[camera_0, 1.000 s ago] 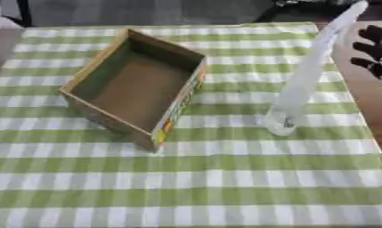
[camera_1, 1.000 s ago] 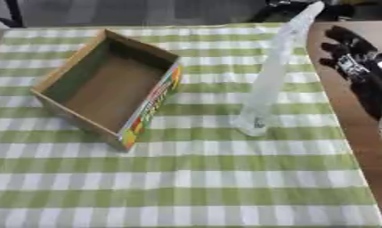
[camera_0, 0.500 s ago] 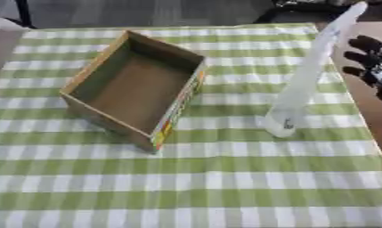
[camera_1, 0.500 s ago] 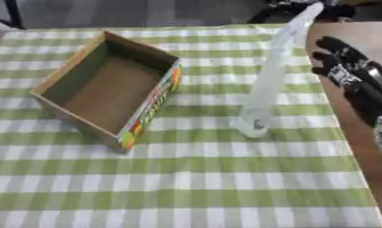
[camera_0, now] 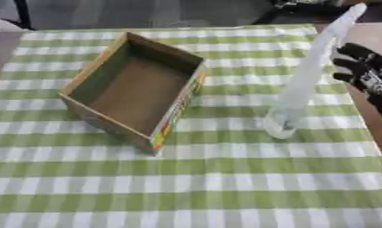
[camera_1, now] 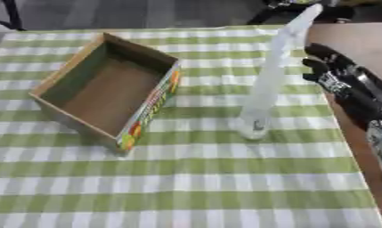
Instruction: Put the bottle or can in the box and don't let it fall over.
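The black fingers [camera_1: 322, 55] of the right hand [camera_1: 346, 84] are relaxed and spread, grasping nothing, just to the right of the tall, clear plastic bottle [camera_0: 302, 84]. The bottle stands upright on the green-and-white checked tablecloth [camera_0: 225, 178], apart from the open brown cardboard box [camera_0: 135, 89] to its left.

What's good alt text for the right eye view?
A tall clear plastic bottle stands upright on a green-and-white checked tablecloth, with the robot's black right hand close beside it at the right, not touching. An open, empty cardboard box sits to the bottle's left.
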